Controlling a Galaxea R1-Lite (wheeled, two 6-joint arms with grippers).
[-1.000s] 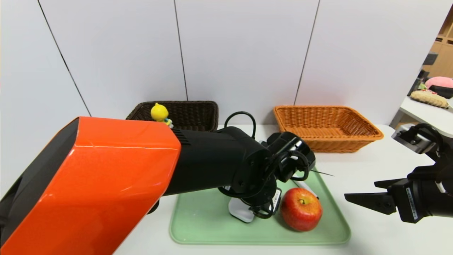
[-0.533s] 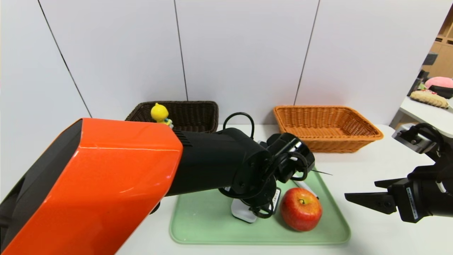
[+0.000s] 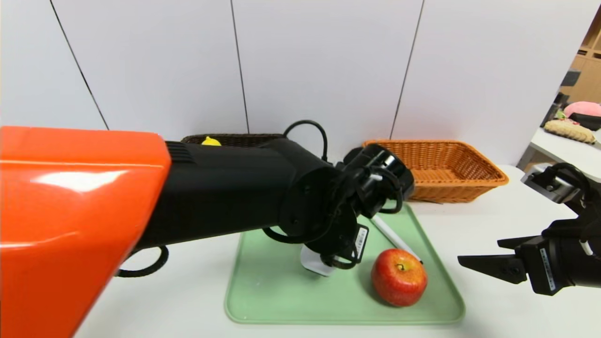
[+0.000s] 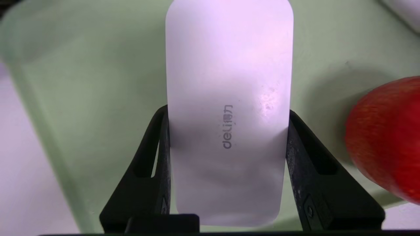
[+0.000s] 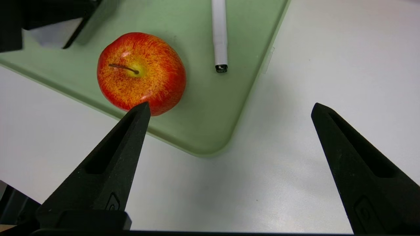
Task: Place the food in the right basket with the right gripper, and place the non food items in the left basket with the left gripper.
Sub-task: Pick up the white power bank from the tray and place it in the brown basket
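Left gripper (image 4: 228, 131) grips the white deli item (image 4: 229, 82) over the green tray (image 3: 300, 300); apple (image 3: 399, 277) and pen (image 3: 394, 237) remain there! Yellow-headed figure (image 3: 211, 141) at the left basket (image 3: 235, 139), right gripper (image 5: 230, 106) waiting wide beside the tray.

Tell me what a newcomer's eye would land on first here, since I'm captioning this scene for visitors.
Probably the big orange-and-black left arm, slanting across the tray, its end effector gripping a white block. Next, the red apple on the tray, and behind it the orange basket.
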